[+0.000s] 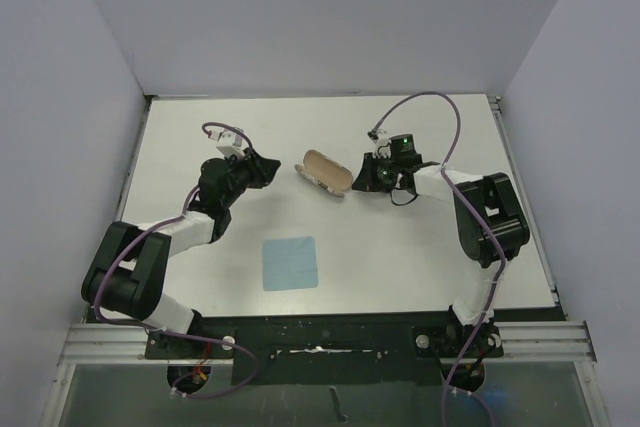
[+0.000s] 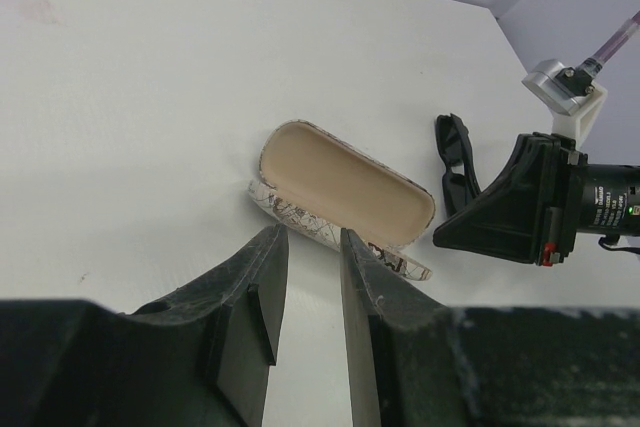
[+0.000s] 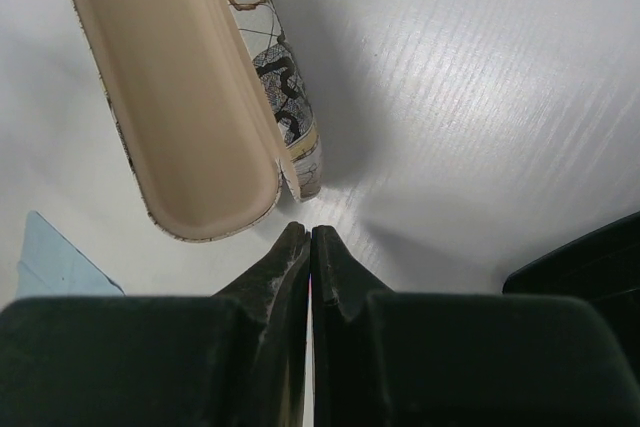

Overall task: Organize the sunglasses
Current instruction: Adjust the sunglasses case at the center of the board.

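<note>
There is one pair of sunglasses (image 2: 452, 147), one oblong case (image 2: 340, 187), one light blue cloth (image 1: 290, 263) and two arms, all on a white table (image 1: 400, 267). The case lies open near the middle of the table, between the two grippers. Its marbled grey-beige shell is turned toward the left arm, and only the tan lining shows inside it. The sunglasses are outside the case, flat on the table just off its right end. They are all black, with the lenses one above the other in the left wrist view, and the right arm's black wrist in front hides their lower part. From above they cannot be made out under that arm. The left gripper (image 2: 307, 247) points at the left end of the case from close by, and its two fingers stand a little apart with nothing between them. The right gripper (image 3: 309, 239) points at the opposite end of the case. Its fingers are pressed together, nothing is pinched in them, and their tips are just short of the case's rim. The cloth lies flat and square on the near half of the table, well apart from the case and the sunglasses, and one corner of it shows in the right wrist view. The right gripper stands close beside the sunglasses.
</note>
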